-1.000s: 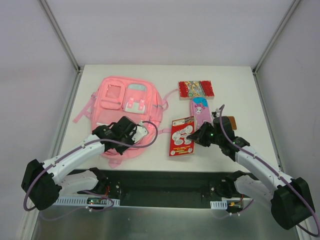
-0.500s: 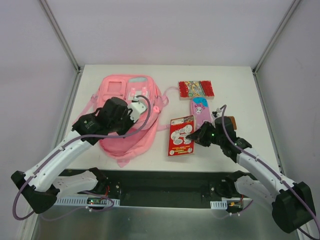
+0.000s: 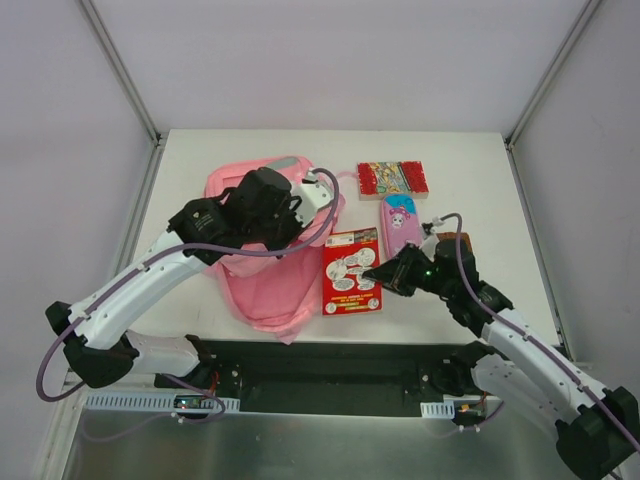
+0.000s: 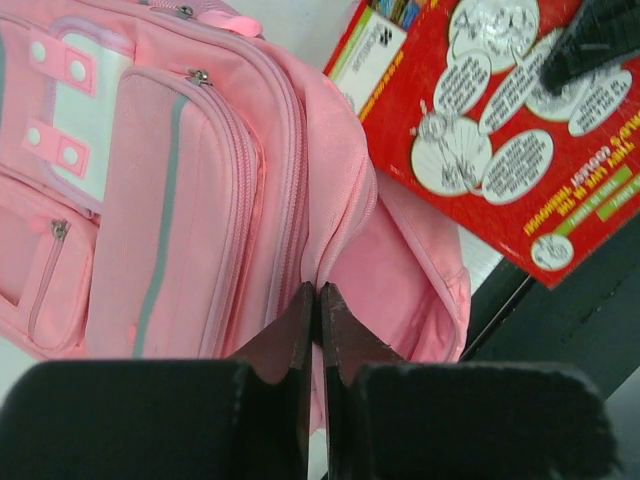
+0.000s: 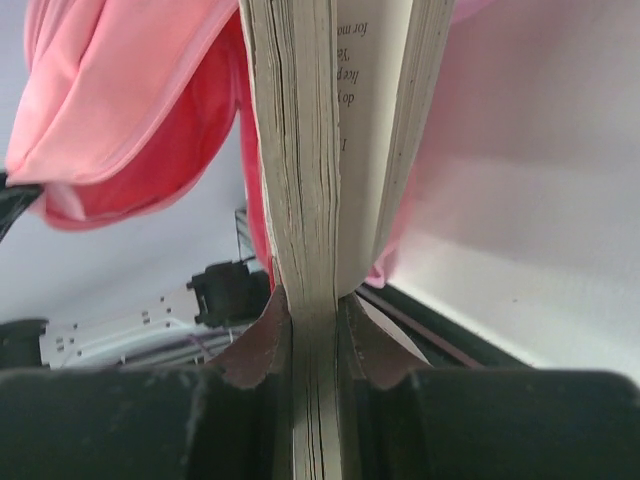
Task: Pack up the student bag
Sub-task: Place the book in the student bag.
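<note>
While the left jaws, closed tight on the bag (image 3: 262, 288) at its zip edge, held its mouth up, the right jaws gripped a book (image 3: 351, 272) just beside it, seemingly for loading.

The student bag (image 3: 262, 285) occupied the left half of the table (image 3: 480, 160), the left gripper (image 4: 318, 300) at its rear right side. Just right of it was a booklet (image 3: 350, 272) — its right edge in the right gripper (image 3: 383, 272). Behind and right of the booklet lay a pencil case (image 3: 400, 222); behind that — near the back edge — a flat packet (image 3: 393, 178).
</note>
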You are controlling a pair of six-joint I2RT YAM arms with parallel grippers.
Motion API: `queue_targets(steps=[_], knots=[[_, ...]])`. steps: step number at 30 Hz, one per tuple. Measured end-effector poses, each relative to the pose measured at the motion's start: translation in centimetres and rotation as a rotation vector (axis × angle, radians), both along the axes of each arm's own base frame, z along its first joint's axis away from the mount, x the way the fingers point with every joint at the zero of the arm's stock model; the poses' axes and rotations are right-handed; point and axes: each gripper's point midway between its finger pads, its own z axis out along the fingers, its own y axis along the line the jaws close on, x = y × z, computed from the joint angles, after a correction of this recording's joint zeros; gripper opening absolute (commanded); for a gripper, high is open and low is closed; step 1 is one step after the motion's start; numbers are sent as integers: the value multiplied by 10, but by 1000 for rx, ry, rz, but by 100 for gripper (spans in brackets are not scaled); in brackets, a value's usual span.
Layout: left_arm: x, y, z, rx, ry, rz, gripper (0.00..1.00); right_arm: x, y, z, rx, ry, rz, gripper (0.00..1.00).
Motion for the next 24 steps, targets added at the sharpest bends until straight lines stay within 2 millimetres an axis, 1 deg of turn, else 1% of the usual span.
queue_targets(steps=[3,7,10,13,16,20,24], knots=[[1,-5,-7,25,11,1,0,-16,16,2,17,23,66,1],[3,-5,-3,22,0,28,0,-39,42,3,42,59,165,1],[6,-4,3,18,-21,45,0,-44,60,3,63,65,194,1],[6,-4,5,14,-28,53,0,-41,78,-3,60,69,200,1],[6,-2,7,8,-32,69,0,-26,96,-8,44,73,179,1],[3,0,12,-7,-42,76,0,3,120,-3,52,51,137,1],[0,2,18,-30,-48,83,0,34,154,3,92,31,117,1]])
